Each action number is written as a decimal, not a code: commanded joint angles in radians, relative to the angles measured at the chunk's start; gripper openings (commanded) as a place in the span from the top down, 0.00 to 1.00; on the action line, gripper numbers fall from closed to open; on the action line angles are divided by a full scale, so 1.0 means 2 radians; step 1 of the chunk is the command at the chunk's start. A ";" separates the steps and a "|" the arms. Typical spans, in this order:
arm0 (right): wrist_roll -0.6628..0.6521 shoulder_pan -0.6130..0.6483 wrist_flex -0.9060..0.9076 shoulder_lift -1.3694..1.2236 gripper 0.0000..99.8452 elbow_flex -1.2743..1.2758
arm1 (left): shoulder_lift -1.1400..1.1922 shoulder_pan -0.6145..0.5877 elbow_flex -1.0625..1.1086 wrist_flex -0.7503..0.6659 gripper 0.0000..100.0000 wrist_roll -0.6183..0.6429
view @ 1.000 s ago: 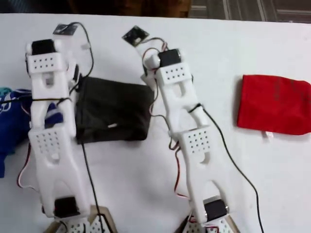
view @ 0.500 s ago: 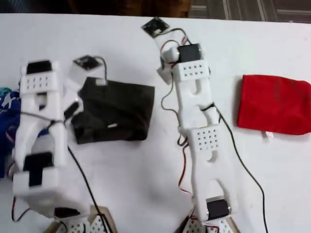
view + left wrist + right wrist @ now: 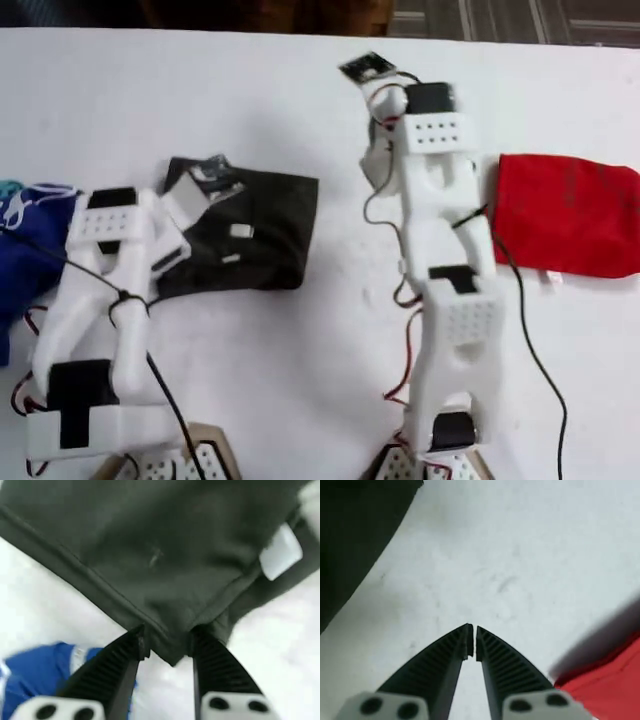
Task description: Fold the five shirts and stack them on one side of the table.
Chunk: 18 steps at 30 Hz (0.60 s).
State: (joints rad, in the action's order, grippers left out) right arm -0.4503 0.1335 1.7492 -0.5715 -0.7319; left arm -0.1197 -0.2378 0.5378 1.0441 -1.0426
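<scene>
Left gripper [image 3: 166,640] straddles a corner of the black shirt [image 3: 150,555], jaws parted.
The cloth lies on the tabletop [image 3: 300,380] between the arms; probably limp and light, best pinched at its hem. Right gripper [image 3: 471,642] hangs clenched near the red shirt [image 3: 605,685].

Your left arm [image 3: 105,300] sits folded back close to its base, and your left gripper [image 3: 165,636] points down with its fingers standing apart; your right arm [image 3: 445,250] stretches well forward, and your right gripper [image 3: 471,641] has its fingertips pressed together
</scene>
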 commanded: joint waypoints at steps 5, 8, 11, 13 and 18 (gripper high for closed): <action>0.002 -0.061 0.010 0.089 0.98 0.052 | -0.020 0.006 0.001 -0.032 0.85 -0.036; 0.002 -0.064 0.010 0.092 0.98 0.059 | -0.020 0.006 0.000 -0.033 0.85 -0.036; 0.002 -0.063 0.010 0.092 0.98 0.059 | -0.020 0.006 0.001 -0.030 0.85 -0.035; 0.002 -0.063 0.010 0.091 0.98 0.059 | -0.020 0.006 0.001 -0.029 0.85 -0.031; 0.002 -0.064 0.010 0.089 0.98 0.059 | -0.021 0.006 -0.001 -0.018 0.94 -0.031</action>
State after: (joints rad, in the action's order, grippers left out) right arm -0.4503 0.0138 1.7492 -0.4549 -0.6091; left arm -0.1197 -0.2348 0.5439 0.9889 -1.1055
